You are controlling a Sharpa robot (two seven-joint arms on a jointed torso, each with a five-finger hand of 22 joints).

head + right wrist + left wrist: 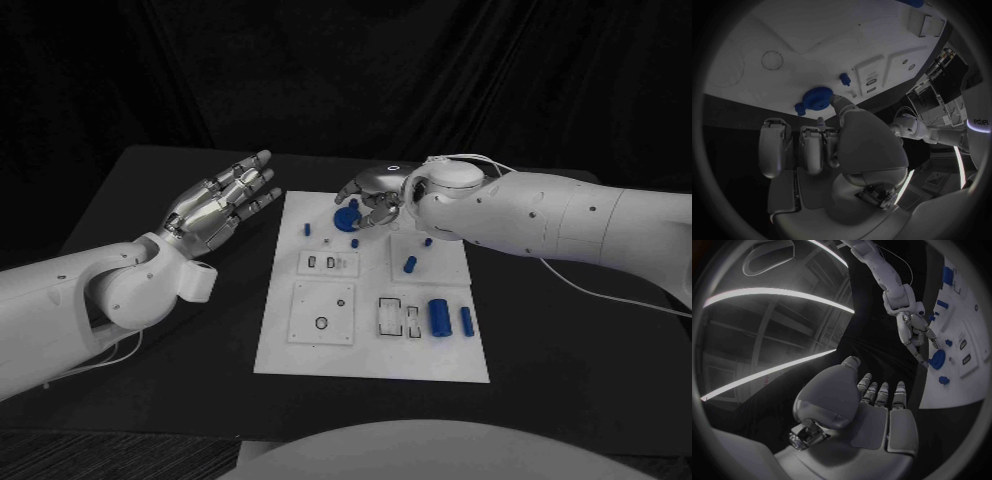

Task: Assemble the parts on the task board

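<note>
I am working my right hand (378, 190), fingers touching the blue disc (348, 216); whether grasping, I cannot tell. Left hand (219, 207) is hovering released.

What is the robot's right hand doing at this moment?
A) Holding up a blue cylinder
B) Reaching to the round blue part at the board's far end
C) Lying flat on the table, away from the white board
B: the right hand has its fingers at the round blue part on the task board.
</note>
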